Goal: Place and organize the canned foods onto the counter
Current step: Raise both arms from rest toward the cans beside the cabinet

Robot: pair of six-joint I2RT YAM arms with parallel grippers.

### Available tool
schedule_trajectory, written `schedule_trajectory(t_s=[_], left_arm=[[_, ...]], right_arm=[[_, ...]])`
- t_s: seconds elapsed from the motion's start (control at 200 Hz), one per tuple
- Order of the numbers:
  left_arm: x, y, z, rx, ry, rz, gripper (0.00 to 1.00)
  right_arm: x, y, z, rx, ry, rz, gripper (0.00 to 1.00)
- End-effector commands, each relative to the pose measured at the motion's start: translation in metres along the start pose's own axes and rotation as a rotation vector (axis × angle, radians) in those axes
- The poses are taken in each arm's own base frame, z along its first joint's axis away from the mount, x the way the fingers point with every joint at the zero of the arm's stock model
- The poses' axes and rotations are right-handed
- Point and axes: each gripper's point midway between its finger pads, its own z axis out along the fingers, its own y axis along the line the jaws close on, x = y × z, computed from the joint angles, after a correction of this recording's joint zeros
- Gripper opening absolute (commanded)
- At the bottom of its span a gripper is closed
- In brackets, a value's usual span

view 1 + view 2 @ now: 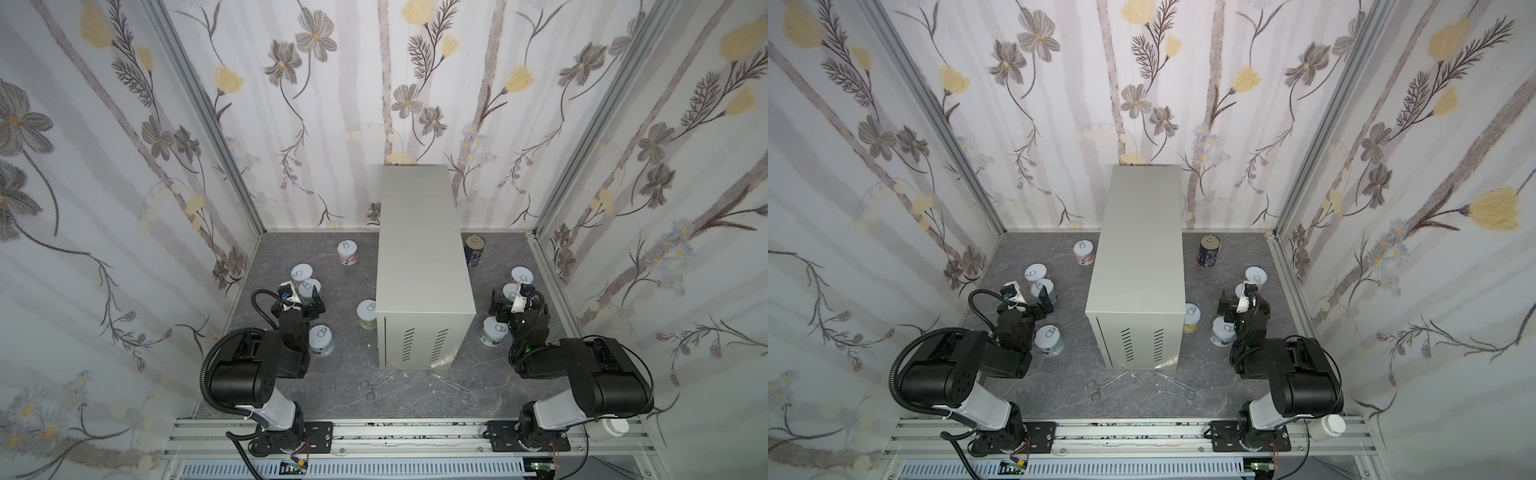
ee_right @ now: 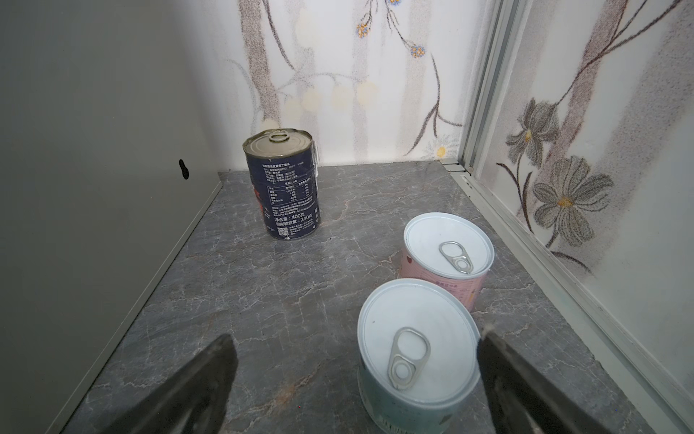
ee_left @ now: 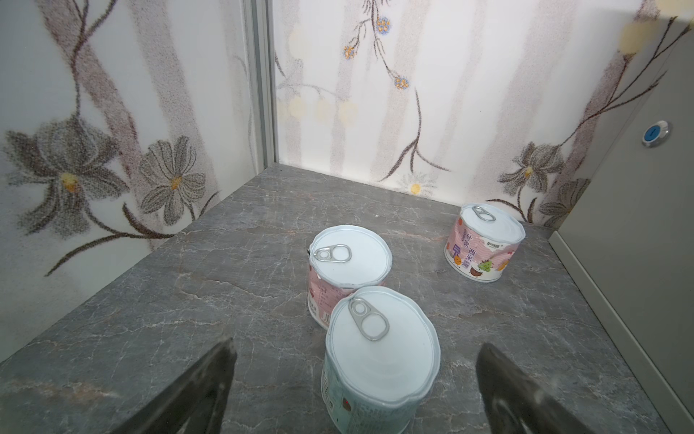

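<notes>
The counter (image 1: 419, 257), a tall light-grey metal box, stands mid-floor. The canned foods stand upright on the dark marbled floor on both sides of it. My left gripper (image 3: 356, 351) is open around a teal can (image 3: 381, 360), with gaps on both sides. A pink can (image 3: 349, 259) sits right behind it and another pink can (image 3: 484, 244) farther back. My right gripper (image 2: 355, 342) is open with a teal can (image 2: 413, 349) between its fingers, close against one finger. Beyond are a pink can (image 2: 447, 248) and a taller dark-blue can (image 2: 281, 188).
Four more short cans (image 1: 366, 314) (image 1: 321, 340) (image 1: 493, 331) stand nearer the front. Two metal scissors-like tools (image 1: 376, 384) (image 1: 453, 384) lie before the counter. A white plastic bottle (image 1: 609, 428) rests on the front rail. Floral walls close in three sides.
</notes>
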Motion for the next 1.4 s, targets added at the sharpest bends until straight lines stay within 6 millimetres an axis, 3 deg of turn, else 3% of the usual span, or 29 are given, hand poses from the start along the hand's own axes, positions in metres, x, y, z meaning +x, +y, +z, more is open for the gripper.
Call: schedule_trajectory(t_s=[0.0, 0.929, 1.134, 1.279, 1.394], left_arm=[[-0.010, 0.000, 0.001, -0.005, -0.037, -0.001, 1.00], [-0.010, 0.000, 0.002, 0.001, -0.034, -0.004, 1.00], [-0.010, 0.000, 0.002, 0.002, -0.035, -0.004, 1.00], [-0.030, -0.013, 0.014, 0.024, 0.023, 0.030, 1.00], [-0.069, -0.021, 0.020, -0.011, 0.036, -0.028, 1.00]], right_arm=[[-0.012, 0.002, 0.000, -0.011, -0.048, -0.014, 1.00], [-0.012, 0.003, 0.000, -0.012, -0.047, -0.013, 1.00], [-0.016, -0.012, 0.000, 0.073, -0.058, 0.018, 1.00], [-0.034, -0.015, 0.011, 0.120, 0.017, 0.006, 1.00], [-0.060, 0.008, 0.012, 0.026, 0.052, 0.071, 1.00]])
